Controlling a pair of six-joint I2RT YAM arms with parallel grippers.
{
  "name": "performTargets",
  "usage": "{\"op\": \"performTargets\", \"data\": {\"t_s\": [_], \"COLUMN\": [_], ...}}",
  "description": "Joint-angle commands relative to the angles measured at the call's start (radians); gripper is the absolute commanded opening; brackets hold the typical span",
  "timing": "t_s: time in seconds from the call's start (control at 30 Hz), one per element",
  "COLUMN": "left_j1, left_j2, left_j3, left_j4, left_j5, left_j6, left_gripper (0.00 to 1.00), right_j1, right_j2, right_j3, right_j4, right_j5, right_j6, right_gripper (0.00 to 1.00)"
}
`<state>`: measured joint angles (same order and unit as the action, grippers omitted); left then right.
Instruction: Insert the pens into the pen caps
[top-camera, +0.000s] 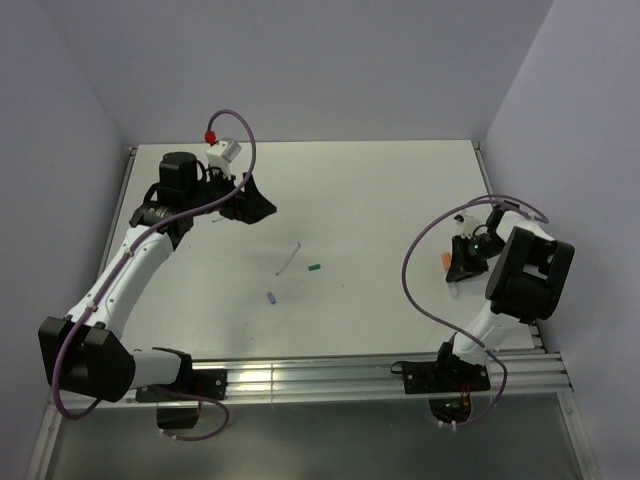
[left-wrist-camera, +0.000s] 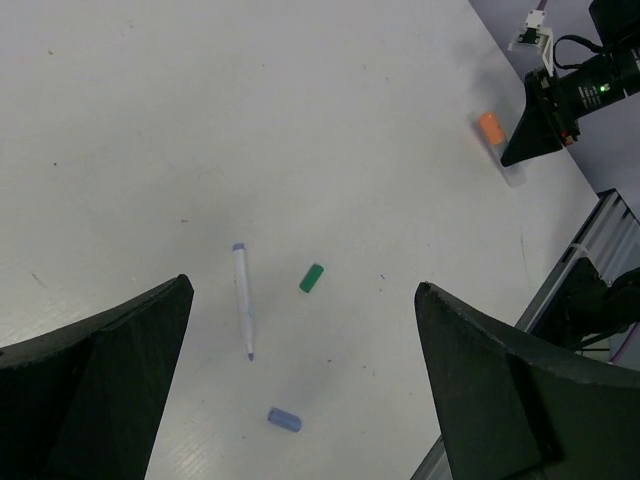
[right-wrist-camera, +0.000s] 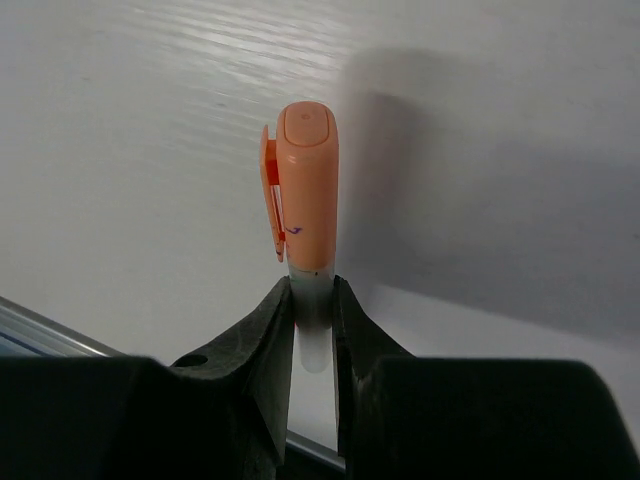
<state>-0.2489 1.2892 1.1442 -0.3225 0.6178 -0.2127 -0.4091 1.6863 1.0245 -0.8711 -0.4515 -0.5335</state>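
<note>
A thin whitish pen (top-camera: 290, 258) lies mid-table, with a dark green pen cap (top-camera: 314, 268) just right of it and a blue pen cap (top-camera: 271, 297) nearer the front. My left gripper (top-camera: 255, 203) hangs open at the back left, holding nothing. In the left wrist view the pen (left-wrist-camera: 241, 300), green cap (left-wrist-camera: 311, 278) and blue cap (left-wrist-camera: 284, 420) show between the wide fingers of my left gripper (left-wrist-camera: 300, 300). At the right, my right gripper (top-camera: 462, 262) (right-wrist-camera: 313, 295) is shut on the thick translucent pen with an orange end (top-camera: 445, 262) (right-wrist-camera: 305, 190), low over the table.
Aluminium rails (top-camera: 380, 375) run along the near table edge between the arm bases. Pale walls close in the back and both sides. Purple cables (top-camera: 415, 270) loop beside each arm. The table's right edge (left-wrist-camera: 590, 250) shows in the left wrist view.
</note>
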Motion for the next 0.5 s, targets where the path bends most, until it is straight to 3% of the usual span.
{"op": "performTargets", "data": {"t_s": [0.0,0.47], "left_j1": [0.005,0.013], "left_j2": [-0.008,0.004], "left_j3": [0.011,0.015], "left_j4": [0.008,0.013], "left_j5": [-0.029,-0.058], "left_j6": [0.039,0.045], "left_gripper": [1.00,1.00], "right_j1": [-0.045,-0.068], "right_j2": [0.027,0.223], "right_j3": [0.020,0.149], "right_j4": [0.003,-0.011], "right_j5": [0.036,-0.007], "right_j6": [-0.063,0.029], "right_gripper": [0.00,0.03]}}
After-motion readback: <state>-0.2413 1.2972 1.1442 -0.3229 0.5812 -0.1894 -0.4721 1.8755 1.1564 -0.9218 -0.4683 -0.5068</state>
